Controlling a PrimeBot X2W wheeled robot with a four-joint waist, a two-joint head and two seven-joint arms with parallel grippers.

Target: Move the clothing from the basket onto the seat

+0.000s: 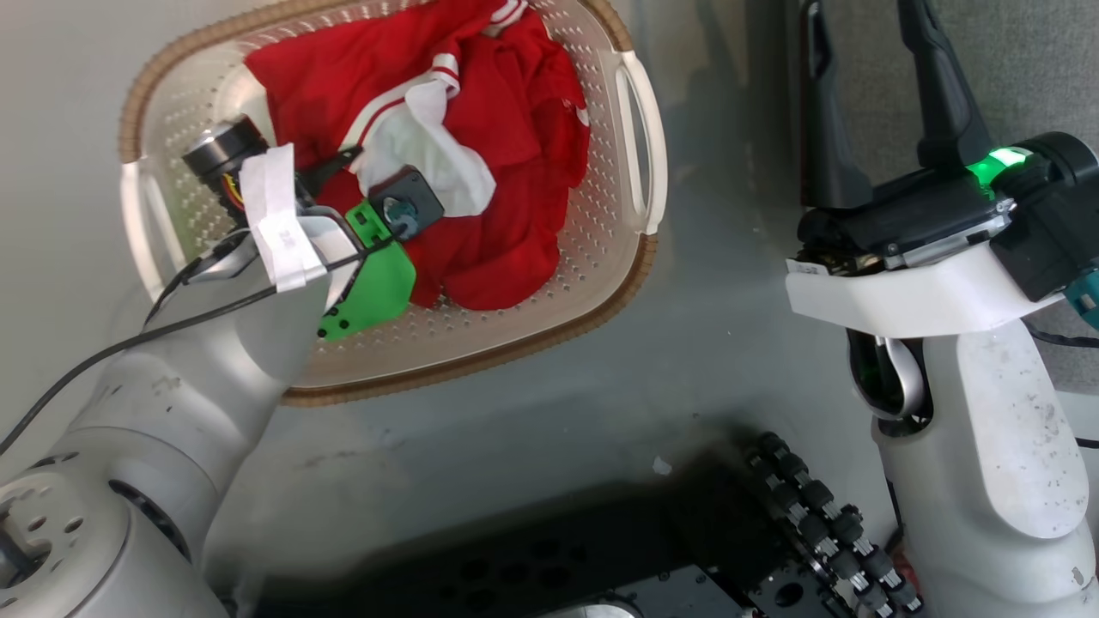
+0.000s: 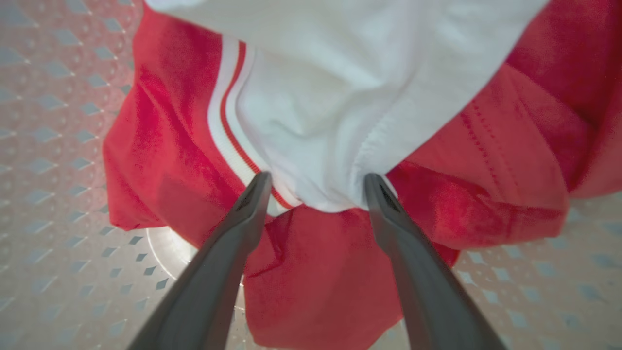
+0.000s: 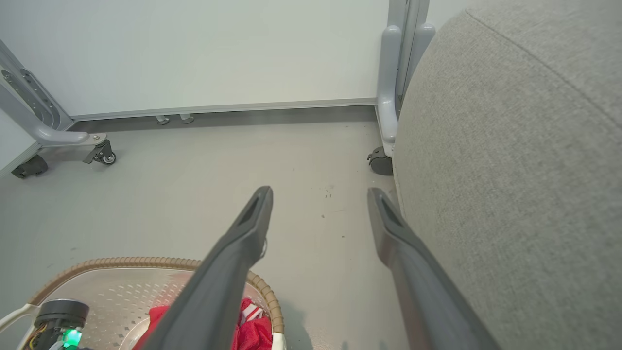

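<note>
The basket (image 1: 631,137) stands on the floor at the upper left of the head view, with the red clothing (image 1: 515,137) heaped inside, its white panel uppermost. My left arm's wrist (image 1: 378,249) reaches down into the basket. In the left wrist view my left gripper (image 2: 317,189) is open, and both fingertips (image 2: 260,187) press into the clothing (image 2: 316,107) on either side of a fold of the white panel. My right gripper (image 3: 319,199) hangs open and empty over the floor beside the grey seat (image 3: 510,170). The seat (image 1: 1039,69) also shows at the top right of the head view.
Grey partition frames on castors (image 3: 381,163) stand against the pale wall beyond the seat, and another castor (image 3: 102,156) is at the left. My dark base with its roller wheel (image 1: 824,515) lies at the bottom. Grey floor (image 1: 730,343) separates basket and seat.
</note>
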